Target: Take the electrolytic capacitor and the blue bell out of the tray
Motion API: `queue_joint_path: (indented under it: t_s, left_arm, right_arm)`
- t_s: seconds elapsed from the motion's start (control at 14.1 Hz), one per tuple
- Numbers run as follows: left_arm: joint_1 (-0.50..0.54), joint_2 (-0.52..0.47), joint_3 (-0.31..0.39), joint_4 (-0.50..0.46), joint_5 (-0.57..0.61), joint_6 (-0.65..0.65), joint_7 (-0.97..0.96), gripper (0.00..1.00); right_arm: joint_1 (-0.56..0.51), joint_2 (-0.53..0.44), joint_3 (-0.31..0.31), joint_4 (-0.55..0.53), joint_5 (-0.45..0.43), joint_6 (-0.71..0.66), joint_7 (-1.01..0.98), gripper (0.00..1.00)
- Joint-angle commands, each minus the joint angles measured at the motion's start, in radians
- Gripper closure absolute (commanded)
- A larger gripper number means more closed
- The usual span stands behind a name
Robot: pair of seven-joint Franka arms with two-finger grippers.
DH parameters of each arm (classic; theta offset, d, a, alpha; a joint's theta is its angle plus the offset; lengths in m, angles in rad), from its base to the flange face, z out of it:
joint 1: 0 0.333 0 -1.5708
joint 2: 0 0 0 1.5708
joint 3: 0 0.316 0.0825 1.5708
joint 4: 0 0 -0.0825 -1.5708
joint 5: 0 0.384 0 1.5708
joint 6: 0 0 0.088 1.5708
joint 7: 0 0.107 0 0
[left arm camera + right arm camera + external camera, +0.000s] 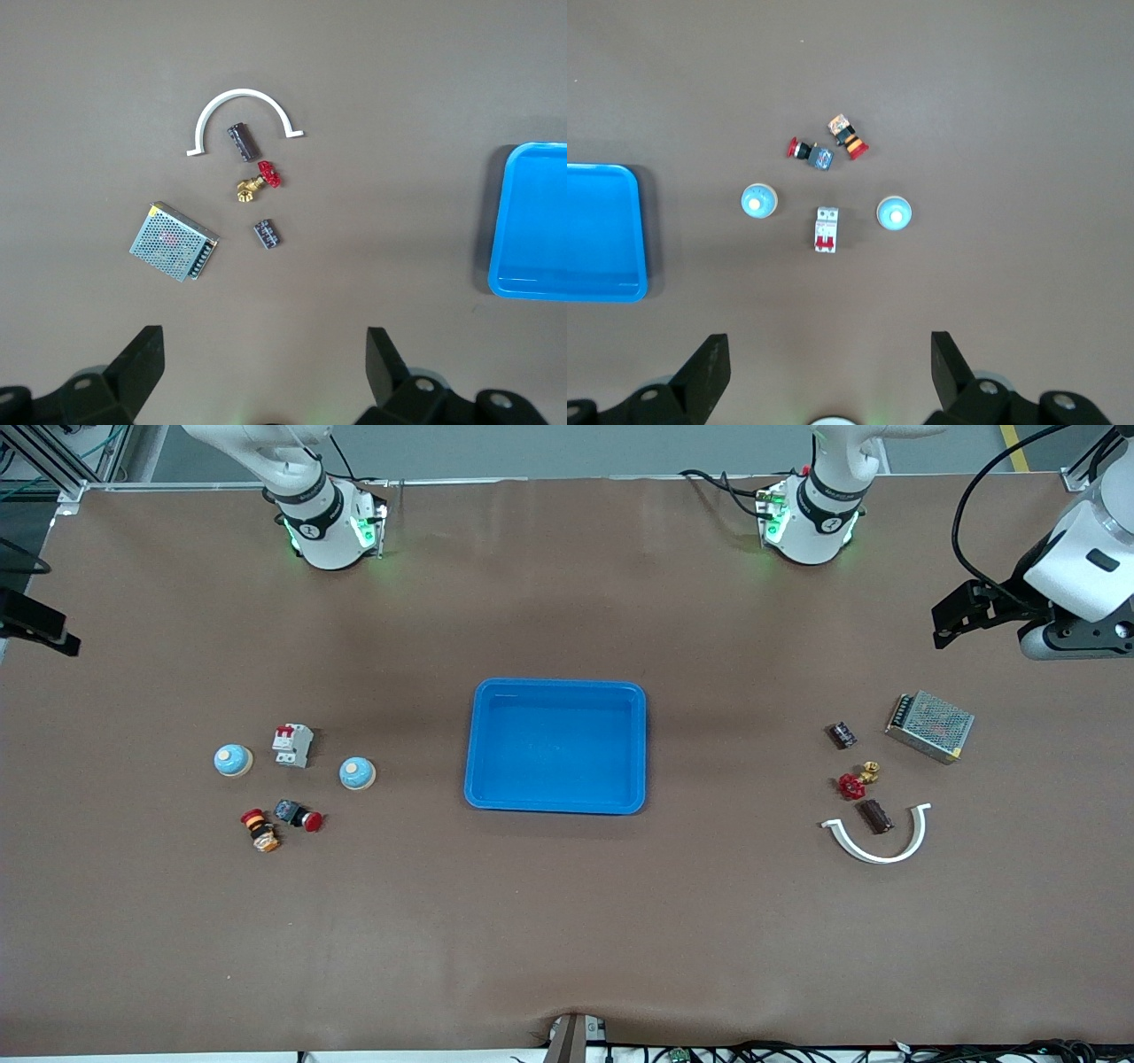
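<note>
Two dark cylindrical capacitors [842, 734] [876, 816] lie toward the left arm's end of the table, one inside a white arc. Two pale blue bells [233, 760] [357, 773] sit toward the right arm's end. A blue tray [478, 744] lies empty in the middle. My left gripper [264, 354] hangs open above bare table beside the capacitors [267, 235] [239, 142]. My right gripper [830, 354] hangs open above bare table beside the bells [759, 201] [893, 213]. Neither gripper holds anything.
Around the capacitors lie a metal power supply [929, 726], a red-handled brass valve [857, 781] and a white curved clip [881, 841]. By the bells are a white circuit breaker [292, 745] and two red push buttons [299, 815] [260, 830].
</note>
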Motion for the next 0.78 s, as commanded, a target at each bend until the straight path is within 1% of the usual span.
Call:
queue_joint_path:
  t_s: [0.0,0.28,0.5,0.71]
  left_arm:
    - [0.004,-0.019,0.003,-0.012,-0.022,-0.004,0.019,0.00]
    - [0.003,-0.020,0.002,-0.012,-0.020,-0.016,0.020,0.00]
    - [-0.005,-0.022,0.000,-0.009,-0.018,-0.016,0.020,0.00]
    - [-0.003,-0.019,-0.018,0.005,-0.018,-0.016,0.020,0.00]
  right_arm:
    - [0.058,-0.073,-0.052,-0.102,-0.017,0.043,0.017,0.00]
    - [0.064,-0.070,-0.052,-0.103,-0.018,0.047,0.017,0.00]
    - [0.065,-0.075,-0.052,-0.133,-0.018,0.067,0.017,0.00]
    - [0.067,-0.075,-0.051,-0.145,-0.017,0.070,0.017,0.00]
